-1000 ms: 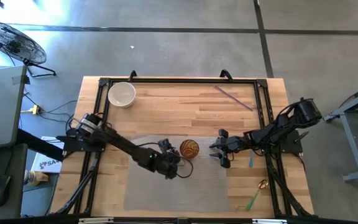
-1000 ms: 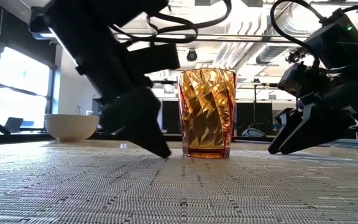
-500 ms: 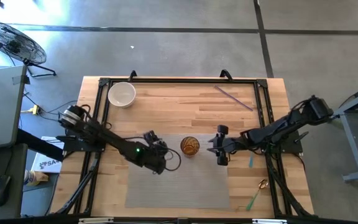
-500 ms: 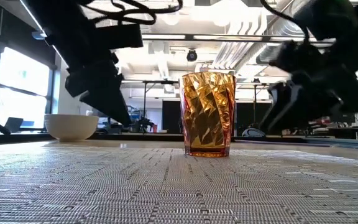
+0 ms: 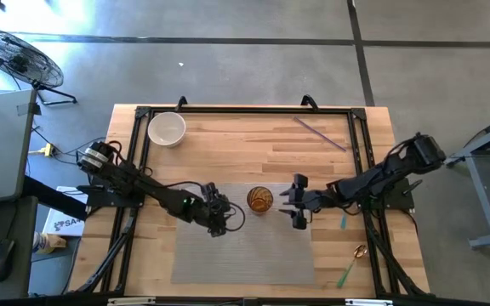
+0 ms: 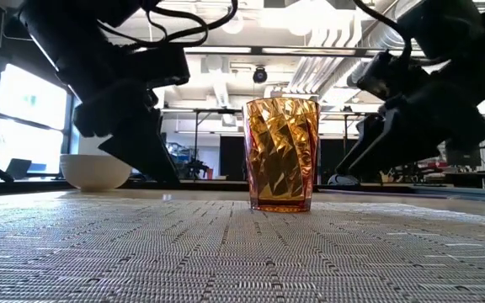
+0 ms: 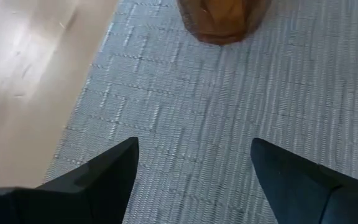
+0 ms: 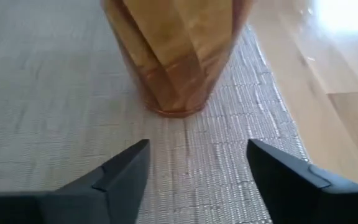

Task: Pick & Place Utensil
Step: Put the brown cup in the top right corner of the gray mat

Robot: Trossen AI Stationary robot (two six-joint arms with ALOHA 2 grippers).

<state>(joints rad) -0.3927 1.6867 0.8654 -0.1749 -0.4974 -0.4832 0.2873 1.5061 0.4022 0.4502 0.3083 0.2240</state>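
Note:
An amber faceted cup (image 5: pixel 260 200) (image 6: pixel 280 151) stands upright on its base on a grey woven mat (image 5: pixel 245 255). My left gripper (image 5: pixel 215 217) (image 7: pixel 194 149) hovers open over the mat just left of the cup (image 7: pixel 219 22). My right gripper (image 5: pixel 294 204) (image 8: pixel 197 146) hovers open just right of the cup (image 8: pixel 176 56), fingers pointing at it. A thin purple utensil (image 5: pixel 319 133) lies flat on the wood near the table's far right corner. A teal utensil (image 5: pixel 346 274) lies by the right rail near the near edge.
A white bowl (image 5: pixel 167 129) (image 6: pixel 95 171) sits at the far left of the table. A small gold item (image 5: pixel 360 252) and another teal piece (image 5: pixel 344 223) lie by the right rail. A black frame (image 5: pixel 245 110) borders the tabletop.
Both grippers have risen off the mat. The left gripper has drawn back from the cup toward the table's left and far side. The right gripper has shifted slightly toward the cup. The cup has stayed put.

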